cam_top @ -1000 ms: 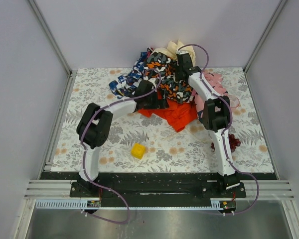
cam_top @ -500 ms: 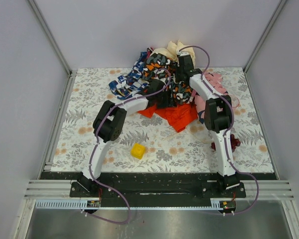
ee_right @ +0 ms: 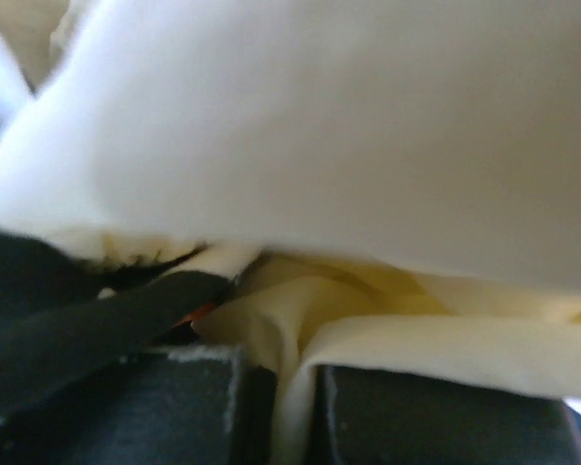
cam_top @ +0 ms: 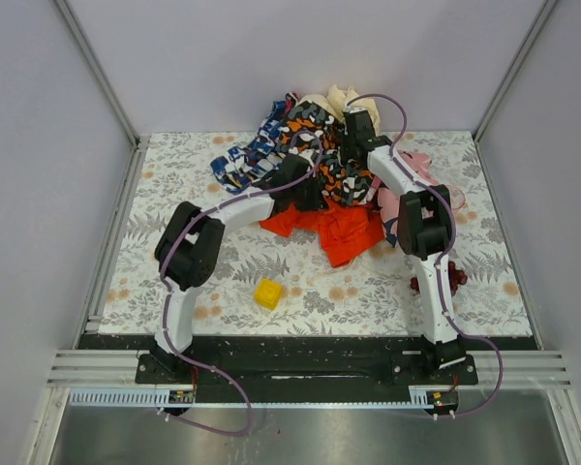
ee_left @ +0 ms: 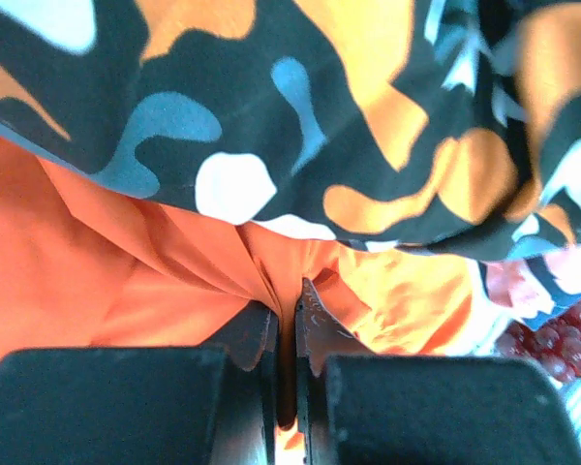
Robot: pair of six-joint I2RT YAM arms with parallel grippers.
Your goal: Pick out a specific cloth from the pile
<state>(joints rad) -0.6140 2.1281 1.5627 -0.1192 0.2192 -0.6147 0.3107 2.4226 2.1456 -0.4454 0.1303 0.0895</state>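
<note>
The cloth (cam_top: 334, 231), plain red-orange, lies at the near foot of the pile (cam_top: 310, 136) and spreads onto the table. In the left wrist view the cloth (ee_left: 97, 281) fills the lower half, under the black-orange-white patterned cloth (ee_left: 271, 87). My left gripper (ee_left: 289, 302) is shut on a raised fold of the red-orange cloth. From above, the left gripper (cam_top: 307, 192) sits at the pile's near edge. My right gripper (ee_right: 292, 373) is shut on a fold of cream cloth (ee_right: 368, 136); seen from above, the right gripper (cam_top: 354, 126) is on top of the pile.
A yellow block (cam_top: 267, 293) lies on the floral table near the front. A dark red bunch (cam_top: 452, 279) sits beside the right arm, also seen as red beads (ee_left: 552, 339). A pink cloth (cam_top: 416, 167) lies right of the pile. Metal frame rails (cam_top: 111, 242) and walls bound the table.
My left gripper has gone from open to shut on the red-orange cloth, and the cloth's left edge has pulled leftward. The right gripper has stayed shut on the cream cloth.
</note>
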